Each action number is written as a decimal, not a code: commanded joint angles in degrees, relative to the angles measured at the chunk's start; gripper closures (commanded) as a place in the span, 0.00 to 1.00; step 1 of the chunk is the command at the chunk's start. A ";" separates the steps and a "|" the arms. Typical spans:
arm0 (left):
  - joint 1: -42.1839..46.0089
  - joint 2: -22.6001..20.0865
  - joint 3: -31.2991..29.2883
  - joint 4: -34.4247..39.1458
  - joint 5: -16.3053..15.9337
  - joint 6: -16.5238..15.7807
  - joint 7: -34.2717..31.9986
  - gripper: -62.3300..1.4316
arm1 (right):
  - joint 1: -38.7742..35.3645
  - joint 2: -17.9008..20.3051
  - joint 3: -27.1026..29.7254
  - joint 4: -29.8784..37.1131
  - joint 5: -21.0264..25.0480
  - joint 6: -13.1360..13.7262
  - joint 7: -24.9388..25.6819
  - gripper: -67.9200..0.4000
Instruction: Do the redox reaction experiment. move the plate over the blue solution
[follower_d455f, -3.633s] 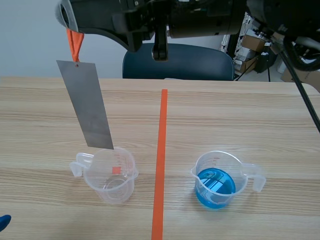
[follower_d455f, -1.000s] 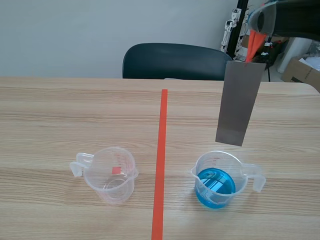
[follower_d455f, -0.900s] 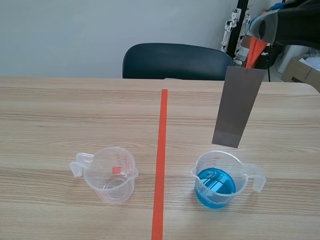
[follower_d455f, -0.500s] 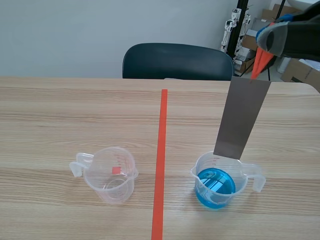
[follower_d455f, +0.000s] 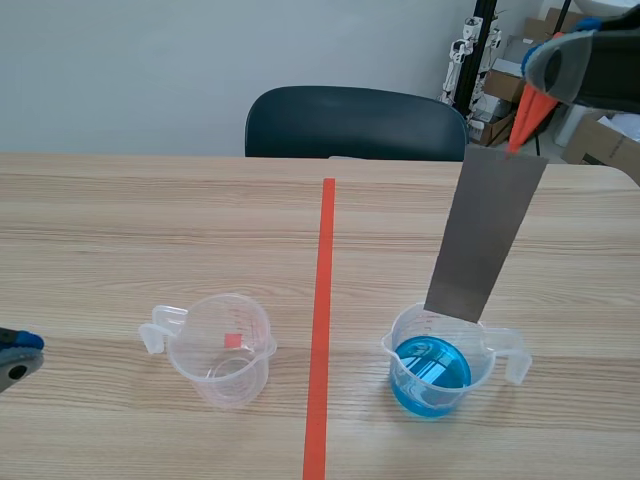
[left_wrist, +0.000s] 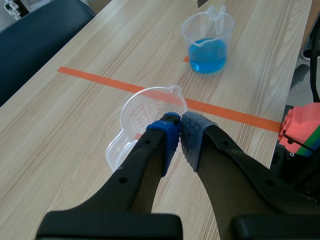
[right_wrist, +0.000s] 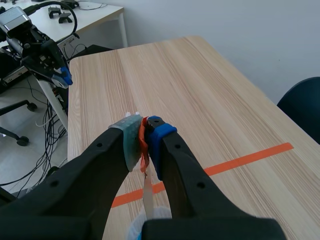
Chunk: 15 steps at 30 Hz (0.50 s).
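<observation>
Wooden table (follower_d455f: 150, 220) bears blue cup (follower_d455f: 405, 350). Plate (follower_d455f: 487, 230) hangs tilted over cup, orange tab (follower_d455f: 527, 115) clamped in right gripper (right_wrist: 145, 131). Left gripper (left_wrist: 179, 125) closed, empty, well left of cup.

You have bright, even light over the whole table (follower_d455f: 150, 230). The cup of blue solution (follower_d455f: 437, 365) casts only a faint, soft shadow at its base, and pale reflections lie on its liquid. Above that cup the plate (follower_d455f: 485, 235) shows an even matte grey. Left of it, the empty cup (follower_d455f: 220, 345) carries small glints along its rim.
</observation>
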 joint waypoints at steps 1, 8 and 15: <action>-1.73 0.17 0.00 1.53 -0.90 -0.94 -0.72 0.90 | 0.66 0.63 0.92 0.70 0.92 0.68 1.31 0.99; -5.64 0.17 4.92 8.07 -1.22 -0.52 6.56 0.90 | 0.66 0.63 0.92 0.70 1.09 0.68 1.31 0.99; -11.34 2.14 12.79 11.32 -1.18 2.84 13.97 0.91 | 0.66 0.63 0.92 0.70 1.22 0.68 1.33 0.99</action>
